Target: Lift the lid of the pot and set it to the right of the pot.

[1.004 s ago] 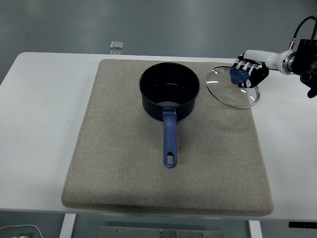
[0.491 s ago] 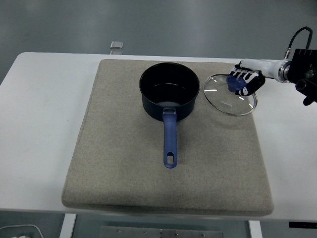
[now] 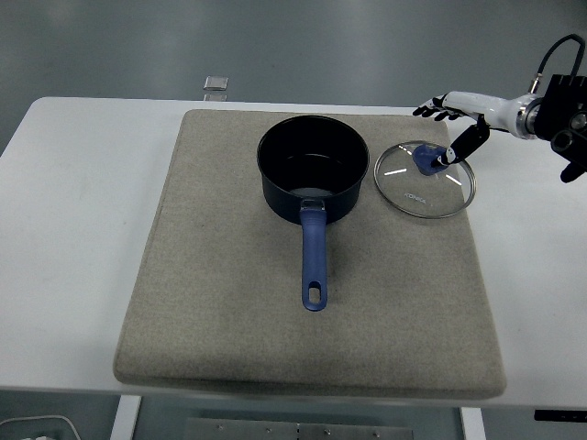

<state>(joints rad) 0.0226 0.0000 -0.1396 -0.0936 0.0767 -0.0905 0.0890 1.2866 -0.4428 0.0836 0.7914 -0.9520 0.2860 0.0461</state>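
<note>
- The pot point(image 3: 313, 175) is sitting open on the mat point(image 3: 229, 302), well to the hand's left.
- The lid point(image 3: 425, 179) is lying flat just right of it, its blue knob point(image 3: 427, 158) directly below-left of the thumb.
- The right hand point(image 3: 451, 115) is spreading open, gripping nothing.

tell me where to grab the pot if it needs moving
Take the pot by its long blue handle, coming from the near edge of the table. The handle sticks straight out toward that edge over bare mat, with room on both sides for fingers to wrap it. The lid lies to the pot's right, so that side is tighter.
</note>
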